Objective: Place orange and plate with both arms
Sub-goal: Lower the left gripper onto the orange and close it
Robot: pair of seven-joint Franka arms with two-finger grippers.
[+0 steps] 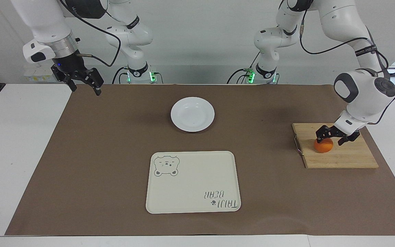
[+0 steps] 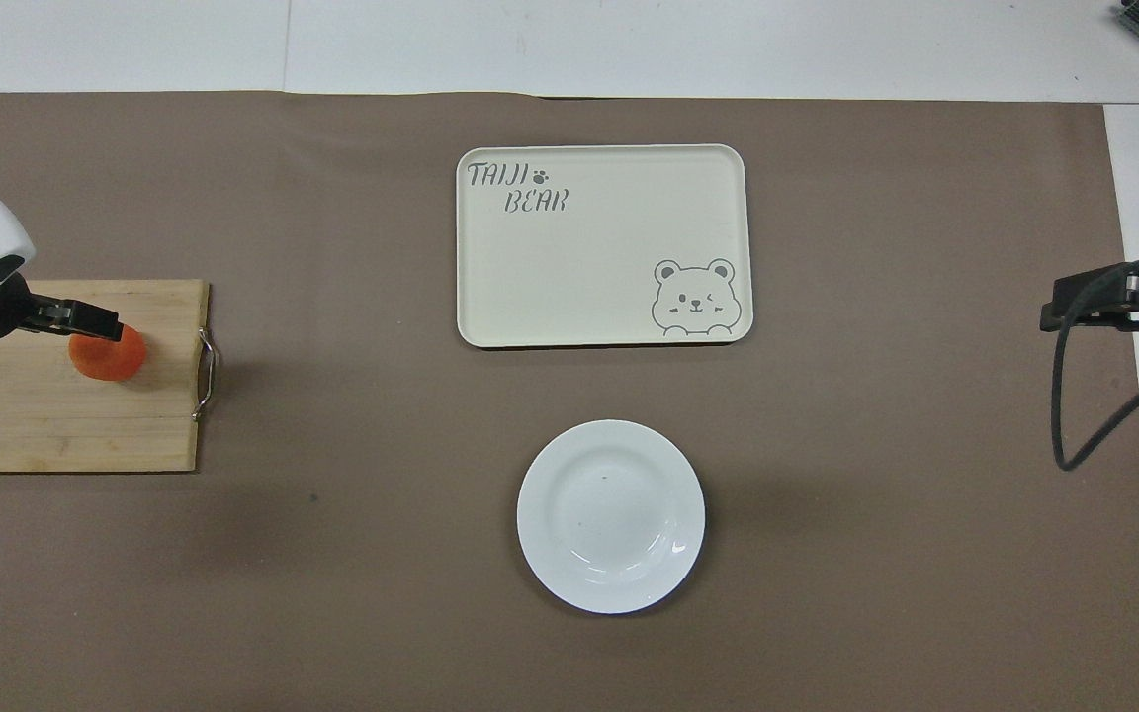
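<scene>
The small round bright-orange fruit [image 1: 323,146] is seen on the pale wooden cutting board [image 1: 348,156], which lies at the left arm's end of the table on the brown paper sheet [image 1: 98,154]. The upper part of the fruit is covered in both views by the black two-finger left gripper [image 1: 333,135], whose fingers are spread wide, one at each side of the fruit's top. Whether the fingertips touch the fruit's skin cannot be made out; no squeeze is shown. In the overhead view only one dark finger [image 2: 85,320] is shown clearly over the fruit [image 2: 110,358], and the left arm is cut off by the picture's edge. The board's edge [image 2: 36,435] is likewise cut off there, while its small metal handle [image 2: 206,374] is shown at the end toward the table's middle.

The round glossy white shallow plate [image 1: 192,114] sits untouched near the middle of the table. The cream rectangular tray [image 1: 193,185] with a bear drawing and grey lettering lies farther from the robots than the plate, a clear gap between them, and nothing is carried on it.

The black right gripper [image 1: 82,82] is held in the air over the edge of the brown sheet at the right arm's end, well apart from the plate, its fingers spread wide and nothing between them. In the overhead view it [image 2: 1113,302] is partly cut off, and a black cable [image 2: 1064,396] is looped in front of it.
</scene>
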